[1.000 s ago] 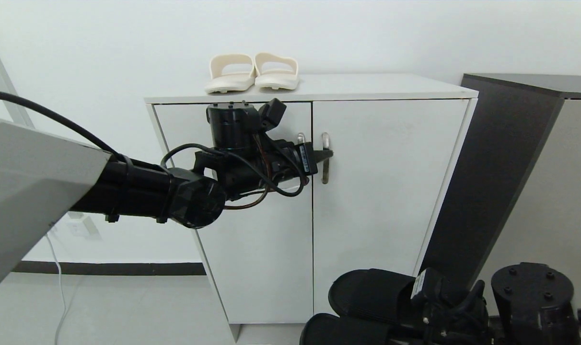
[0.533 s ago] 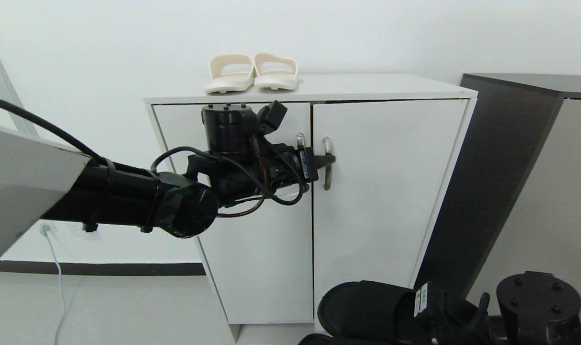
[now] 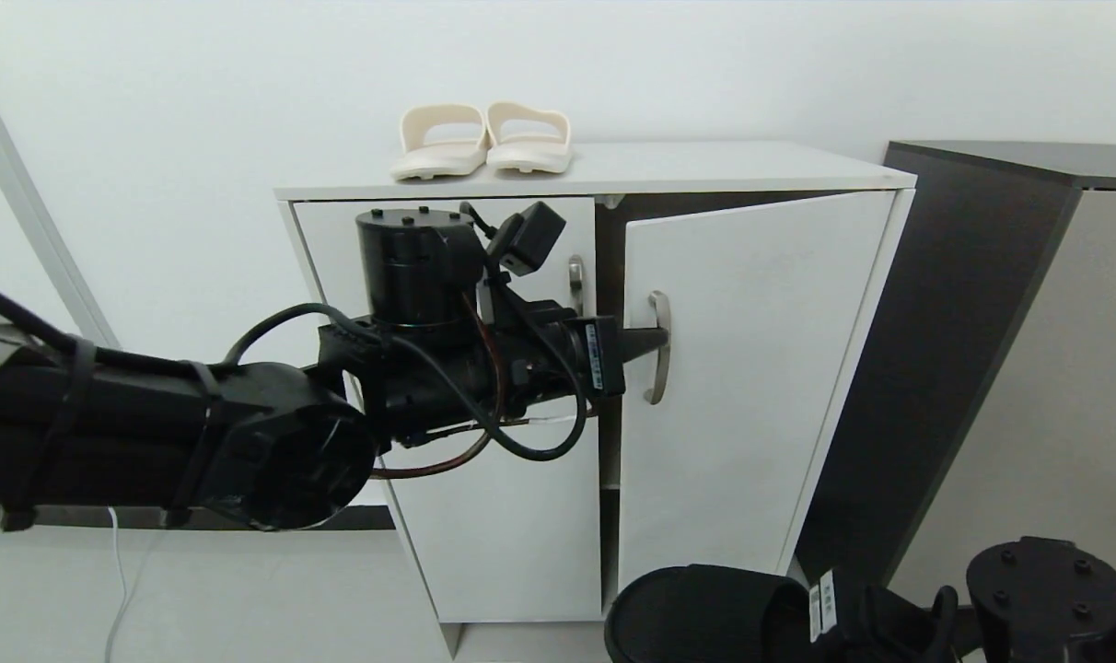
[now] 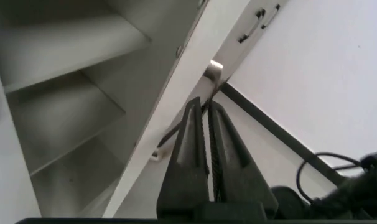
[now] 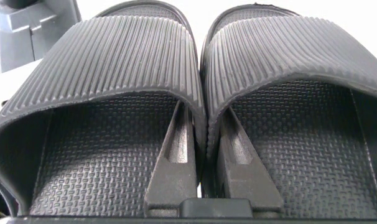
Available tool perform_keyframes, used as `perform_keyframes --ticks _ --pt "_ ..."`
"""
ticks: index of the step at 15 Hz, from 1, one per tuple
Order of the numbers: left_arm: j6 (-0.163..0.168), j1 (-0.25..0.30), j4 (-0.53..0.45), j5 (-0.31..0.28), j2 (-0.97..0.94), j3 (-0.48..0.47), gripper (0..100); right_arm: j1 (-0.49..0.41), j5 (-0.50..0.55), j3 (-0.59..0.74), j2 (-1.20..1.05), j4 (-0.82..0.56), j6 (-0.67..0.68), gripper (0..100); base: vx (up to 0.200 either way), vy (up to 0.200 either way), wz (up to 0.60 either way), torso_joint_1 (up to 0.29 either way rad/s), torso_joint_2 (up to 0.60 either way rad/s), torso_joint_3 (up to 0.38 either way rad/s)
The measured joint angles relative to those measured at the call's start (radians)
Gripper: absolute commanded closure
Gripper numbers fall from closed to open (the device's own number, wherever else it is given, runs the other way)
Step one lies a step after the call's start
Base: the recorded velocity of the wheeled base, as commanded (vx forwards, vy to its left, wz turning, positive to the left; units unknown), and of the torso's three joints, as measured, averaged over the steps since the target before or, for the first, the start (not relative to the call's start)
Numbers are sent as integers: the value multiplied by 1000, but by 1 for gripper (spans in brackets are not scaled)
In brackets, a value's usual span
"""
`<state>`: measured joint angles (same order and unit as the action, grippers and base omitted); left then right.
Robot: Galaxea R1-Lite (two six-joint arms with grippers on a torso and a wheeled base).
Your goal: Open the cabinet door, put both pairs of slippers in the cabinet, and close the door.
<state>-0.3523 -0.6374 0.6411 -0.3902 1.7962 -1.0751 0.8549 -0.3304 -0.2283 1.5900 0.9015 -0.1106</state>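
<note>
Right door [image 3: 751, 387] of the white two-door cabinet [image 3: 705, 166] is swung partly out, with a dark gap at its inner edge; the left door [image 3: 494, 516] is shut. The curved metal handle [image 3: 655, 382] is clamped between the fingers of the left gripper [image 3: 645, 339]. Bare shelves [image 4: 64, 43] are seen inside. Opening is judged begun, not finished. The pair of black ribbed rubber slippers [image 5: 132, 74] is pinched by its adjoining inner walls in the right gripper [image 5: 204, 124], low before the cabinet, apparently off the floor. The pair of cream slippers [image 3: 482, 140] is set on the cabinet top. Both stowings and the closing are yet to be done.
</note>
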Motion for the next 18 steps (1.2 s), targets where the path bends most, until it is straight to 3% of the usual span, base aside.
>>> perform_keyframes --ticks 5,8,12,15,18 --pt "9 -20 50 1 -80 106 100 11 -3 27 1 17 -11 100 0 0 0 0 0 0" --pt "3 1 122 0 -82 147 100 34 -3 43 0 17 -11 100 0 0 0 0 0 0" --pt "-10 37 143 -7 -68 161 100 46 -2 49 0 17 -11 100 0 0 0 0 0 0" --pt "-49 50 172 -5 -16 94 100 50 -3 49 2 17 -12 100 0 0 0 0 0 0" --pt "-111 61 163 1 72 -16 100 51 -3 49 11 17 -12 100 0 0 0 0 0 0"
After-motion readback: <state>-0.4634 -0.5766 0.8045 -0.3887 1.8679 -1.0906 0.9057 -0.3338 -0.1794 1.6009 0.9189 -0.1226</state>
